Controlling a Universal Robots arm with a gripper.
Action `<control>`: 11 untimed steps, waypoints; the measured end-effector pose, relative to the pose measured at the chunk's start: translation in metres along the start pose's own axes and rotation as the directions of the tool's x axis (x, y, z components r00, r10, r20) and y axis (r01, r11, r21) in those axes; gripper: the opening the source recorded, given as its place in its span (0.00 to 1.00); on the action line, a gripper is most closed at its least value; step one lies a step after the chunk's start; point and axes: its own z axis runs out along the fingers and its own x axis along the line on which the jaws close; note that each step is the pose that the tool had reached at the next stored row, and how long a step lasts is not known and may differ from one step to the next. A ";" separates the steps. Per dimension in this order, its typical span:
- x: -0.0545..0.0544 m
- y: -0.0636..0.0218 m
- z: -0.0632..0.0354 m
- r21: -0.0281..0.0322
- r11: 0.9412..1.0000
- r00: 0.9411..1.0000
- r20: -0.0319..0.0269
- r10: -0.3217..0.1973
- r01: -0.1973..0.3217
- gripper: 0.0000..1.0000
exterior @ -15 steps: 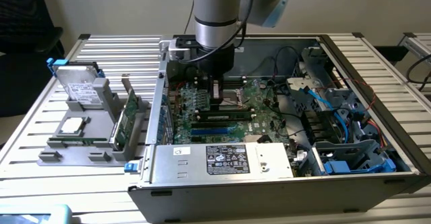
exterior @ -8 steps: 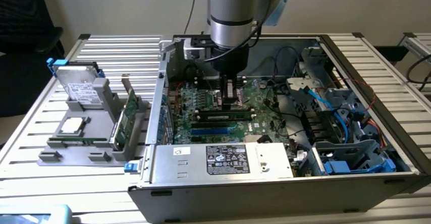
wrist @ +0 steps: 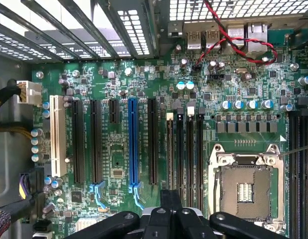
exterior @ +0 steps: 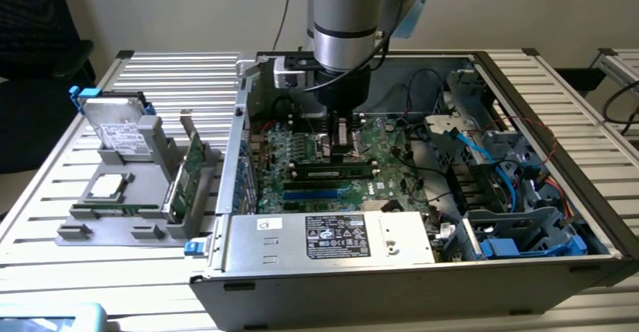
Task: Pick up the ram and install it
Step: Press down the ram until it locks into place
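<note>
The ram [exterior: 334, 173], a long thin green stick with a pale label, stands on edge in a black slot across the middle of the motherboard [exterior: 299, 152], inside the open computer case [exterior: 399, 272]. My gripper [exterior: 345, 155] hangs straight down from the arm, its tip just over the ram's top edge near its middle. Whether it touches the ram, I cannot tell. In the wrist view the gripper [wrist: 171, 198] is shut, with nothing visible between the fingers, above a row of narrow black memory slots [wrist: 190, 149]. I cannot pick out the ram among them.
A grey holder [exterior: 110, 223] left of the case carries a hard drive [exterior: 122, 134], a processor [exterior: 108, 186] and a green expansion card [exterior: 190, 175]. Inside the case are the power supply [exterior: 330, 236], blue and black cables [exterior: 469, 152] and drive bays [exterior: 519, 238]. An empty processor socket [wrist: 243, 191] sits beside the slots.
</note>
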 end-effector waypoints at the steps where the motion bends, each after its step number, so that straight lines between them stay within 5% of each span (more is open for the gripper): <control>1: 0.000 0.0000 0.0000 0.000 1.000 1.000 0.000 0.000 0.000 0.11; 6: 0.000 0.0000 0.0000 -0.001 1.000 1.000 0.000 0.007 -0.007 0.11; 11: 0.000 0.0000 0.0000 -0.005 0.997 0.997 -0.001 0.074 -0.074 0.11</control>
